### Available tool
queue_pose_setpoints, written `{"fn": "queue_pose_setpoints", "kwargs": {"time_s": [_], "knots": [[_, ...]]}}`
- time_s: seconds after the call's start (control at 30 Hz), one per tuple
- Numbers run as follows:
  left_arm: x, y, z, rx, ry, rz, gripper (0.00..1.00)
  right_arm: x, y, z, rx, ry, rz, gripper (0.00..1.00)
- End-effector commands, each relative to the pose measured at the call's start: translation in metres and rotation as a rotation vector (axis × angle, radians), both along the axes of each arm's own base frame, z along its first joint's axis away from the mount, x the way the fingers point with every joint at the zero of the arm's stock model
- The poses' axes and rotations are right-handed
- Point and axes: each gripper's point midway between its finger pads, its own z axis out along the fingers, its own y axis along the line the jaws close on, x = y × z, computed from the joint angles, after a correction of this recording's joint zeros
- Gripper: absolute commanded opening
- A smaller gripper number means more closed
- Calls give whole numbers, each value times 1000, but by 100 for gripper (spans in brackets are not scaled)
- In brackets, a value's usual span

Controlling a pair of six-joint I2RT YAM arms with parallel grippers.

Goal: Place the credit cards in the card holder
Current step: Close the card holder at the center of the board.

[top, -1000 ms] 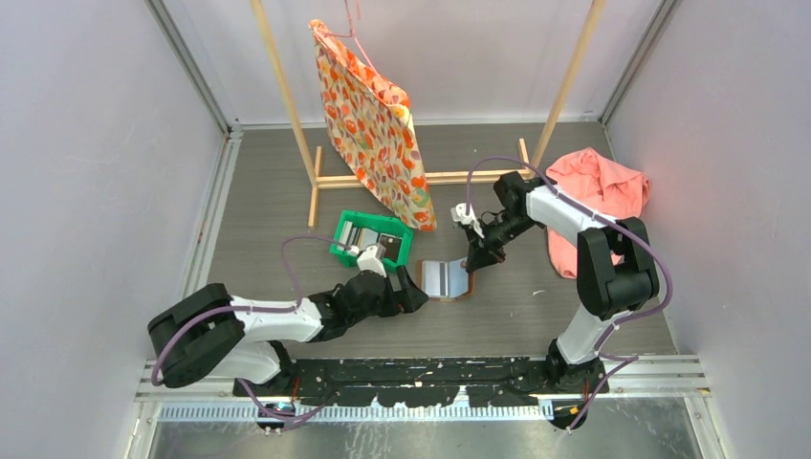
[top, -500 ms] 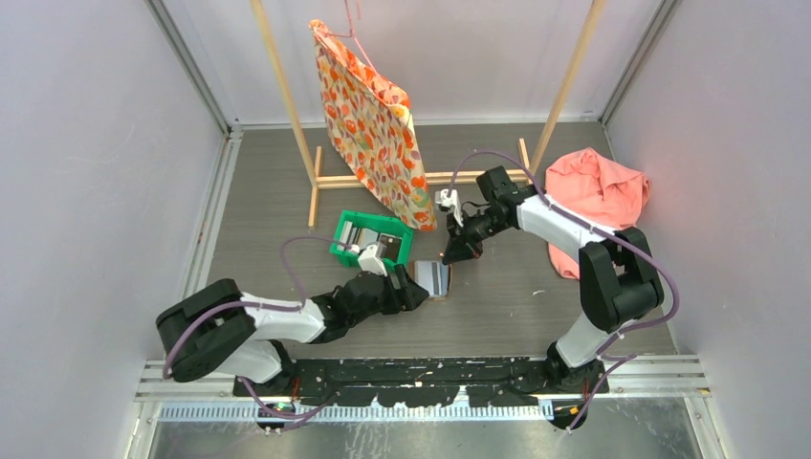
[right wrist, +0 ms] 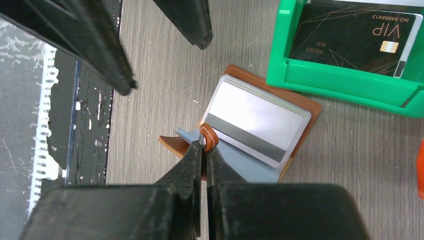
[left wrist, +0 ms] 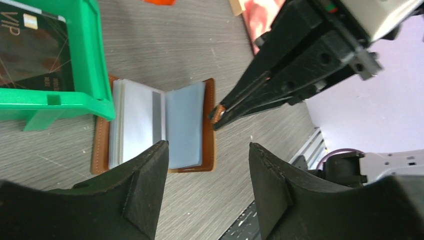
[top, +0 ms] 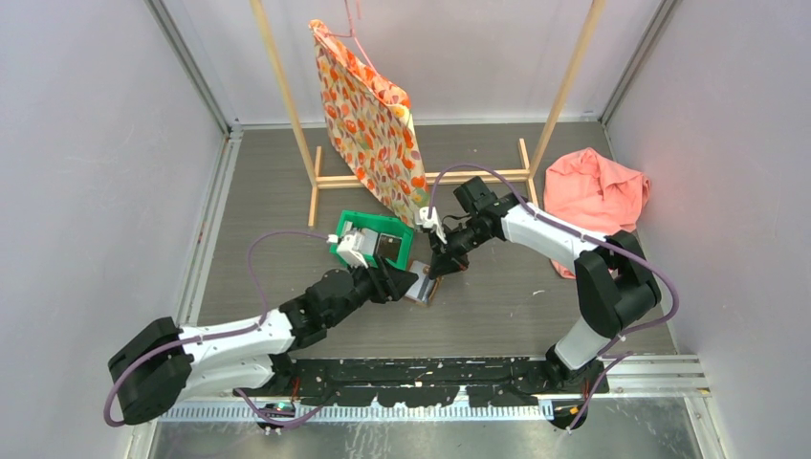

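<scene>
Brown card holder (left wrist: 185, 125) tab pinched by R claw (right wrist: 204, 145); L claw (left wrist: 207, 148) spread above.

The table (top: 268, 210) is grey, with thin lines like wood. A green bin (top: 383, 221) sits on it near the middle, a bit to the left. A brown wallet (top: 422, 288) lies open on the table, on the near right side of the bin and right up against it. Its grey and light blue pages face up. A wooden rack (top: 344, 179) stands on the far part of the table, behind the bin, with its flat feet on the top. A pink cloth (top: 598, 191) lies in a soft heap at the far right, well apart from the wallet and the bin.
</scene>
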Motion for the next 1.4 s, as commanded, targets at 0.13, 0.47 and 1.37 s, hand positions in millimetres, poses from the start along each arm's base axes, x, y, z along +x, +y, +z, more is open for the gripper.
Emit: {"fn": "queue_pose_setpoints", "kwargs": {"time_s": [0.13, 0.47, 1.37], "knots": [[14, -17, 5, -9, -19, -40, 58, -6, 1, 11, 35, -65, 60, 6], [20, -36, 10, -43, -35, -110, 54, -6, 1, 7, 28, -58, 70, 6], [26, -65, -5, -151, 36, -239, 0, -8, 1, 10, 34, -49, 74, 11]]}}
